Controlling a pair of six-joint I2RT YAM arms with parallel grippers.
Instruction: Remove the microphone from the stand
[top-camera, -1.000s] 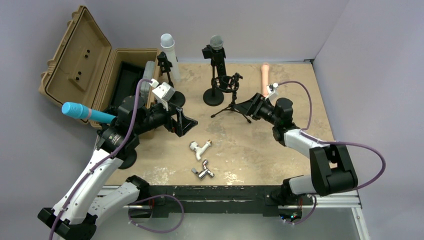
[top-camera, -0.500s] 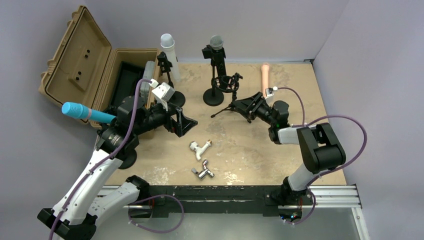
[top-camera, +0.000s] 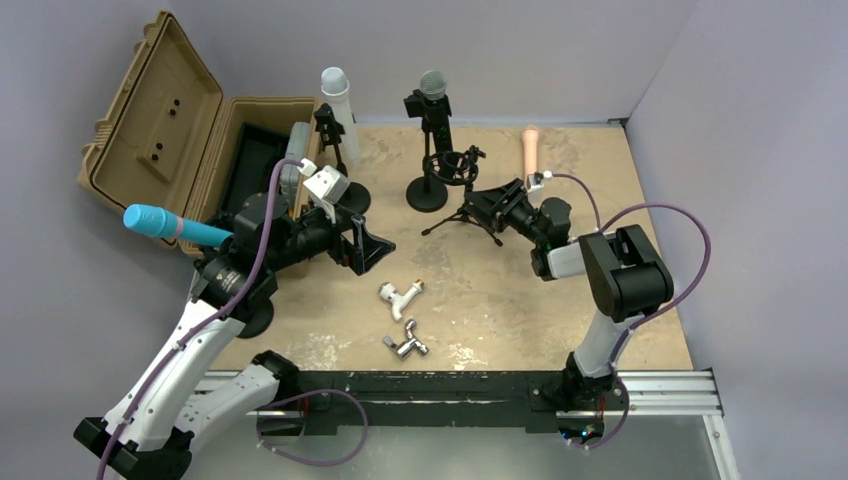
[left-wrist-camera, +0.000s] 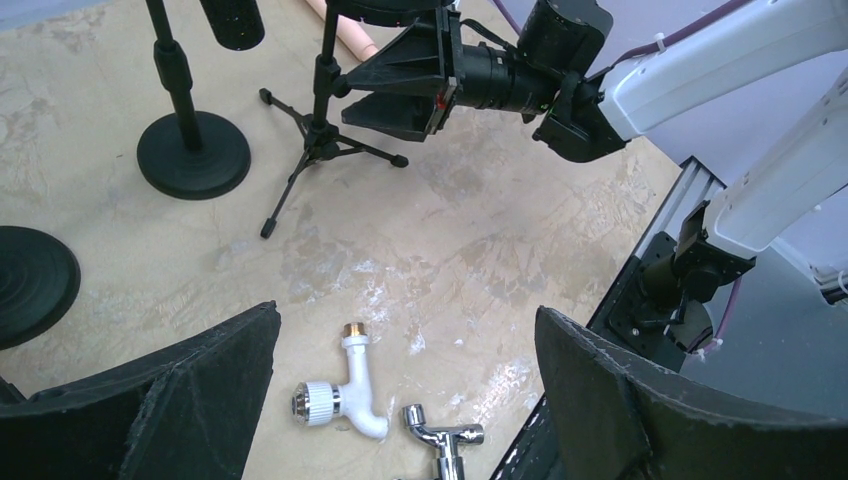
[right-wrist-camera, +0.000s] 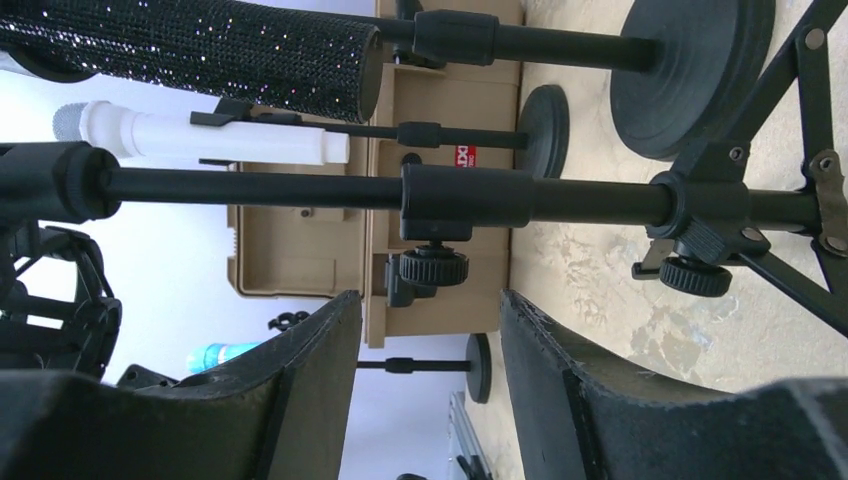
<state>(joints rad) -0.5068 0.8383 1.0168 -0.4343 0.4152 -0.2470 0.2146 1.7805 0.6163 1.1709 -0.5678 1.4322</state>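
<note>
Jaws on our right gripper (right-wrist-camera: 428, 300) gape apart, black metal tripod stand (right-wrist-camera: 465, 195) just ahead; we reckon it's lining up a grab.

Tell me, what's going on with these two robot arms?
The right pincer is open and sits close to the pole of the small tripod stand, without gripping it. The left pincer hangs open and empty above a white pipe fitting on the table. The sparkly black microphone sits in its round-based stand, not yet removed.
</note>
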